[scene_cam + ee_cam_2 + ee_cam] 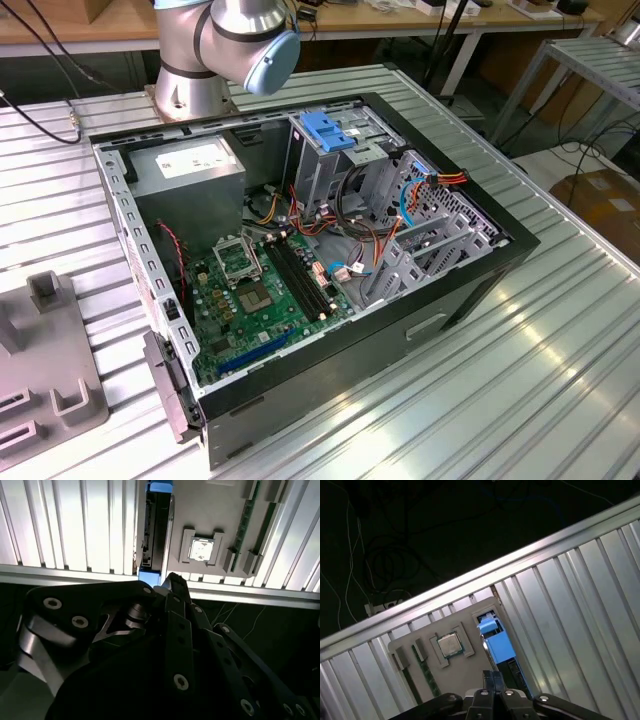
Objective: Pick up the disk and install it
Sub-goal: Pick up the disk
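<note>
The gripper hangs with its fingers together and nothing between them, just short of the disk. The disk stands on edge in a slot of a grey holder plate on the ribbed table. It is probably stiff, dense and smooth-skinned but shock-sensitive, so a grip across its two broad faces, clear of the blue rails, looks best. A processor in its cradle sits just beside the slot and memory sticks lie beyond, crowding that side. In the exterior view, the open computer case shows its blue-topped cage.
</note>
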You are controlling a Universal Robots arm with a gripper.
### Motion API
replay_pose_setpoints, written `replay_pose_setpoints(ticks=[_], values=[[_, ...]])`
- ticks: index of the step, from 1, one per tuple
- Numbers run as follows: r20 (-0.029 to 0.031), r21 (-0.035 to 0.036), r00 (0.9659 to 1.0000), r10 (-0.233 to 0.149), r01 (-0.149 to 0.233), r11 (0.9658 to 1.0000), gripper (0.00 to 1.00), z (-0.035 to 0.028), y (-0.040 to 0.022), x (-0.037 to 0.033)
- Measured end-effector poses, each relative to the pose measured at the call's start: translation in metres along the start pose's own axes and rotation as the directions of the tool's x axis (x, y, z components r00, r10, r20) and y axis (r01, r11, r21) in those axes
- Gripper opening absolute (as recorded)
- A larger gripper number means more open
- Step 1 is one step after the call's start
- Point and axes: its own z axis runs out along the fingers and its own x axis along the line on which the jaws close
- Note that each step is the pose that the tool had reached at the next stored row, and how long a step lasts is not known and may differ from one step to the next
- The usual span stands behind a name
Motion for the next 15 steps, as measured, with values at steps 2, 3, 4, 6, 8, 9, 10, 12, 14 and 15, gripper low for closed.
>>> replay_pose_setpoints(ticks=[2, 3, 4, 6, 8, 9, 10, 12, 14, 15], values=[[0.0, 0.0, 1.0, 0.0, 0.0, 1.0, 0.18, 0.0, 0.0, 0.0], [0.0, 0.0, 1.0, 0.0, 0.0, 1.0, 0.18, 0.0, 0.0, 0.0], [0.0, 0.0, 1.0, 0.0, 0.0, 1.0, 0.18, 0.0, 0.0, 0.0], [0.0, 0.0, 1.0, 0.0, 0.0, 1.0, 0.19, 0.0001, 0.0, 0.0], [0.0003, 0.0004, 1.0, -0.002, 0.002, 1.0, 0.25, 0.0002, 0.0003, 0.0002], [0.0005, 0.0007, 1.0, -0.005, 0.005, 1.0, 0.25, 0.0005, 0.0006, 0.0003], [0.0007, 0.0011, 0.9999, -0.013, 0.013, 0.9999, 0.27, 0.0008, 0.0008, 0.0003], [0.0016, 0.0019, 0.9991, -0.042, 0.042, 0.9991, 0.33, 0.002, 0.001, 0.0004], [0.0025, 0.0029, 0.9972, -0.074, 0.074, 0.9972, 0.33, 0.0033, 0.0011, 0.0004], [0.0033, 0.0038, 0.9949, -0.101, 0.101, 0.9949, 0.34, 0.0045, 0.0012, 0.0003]])
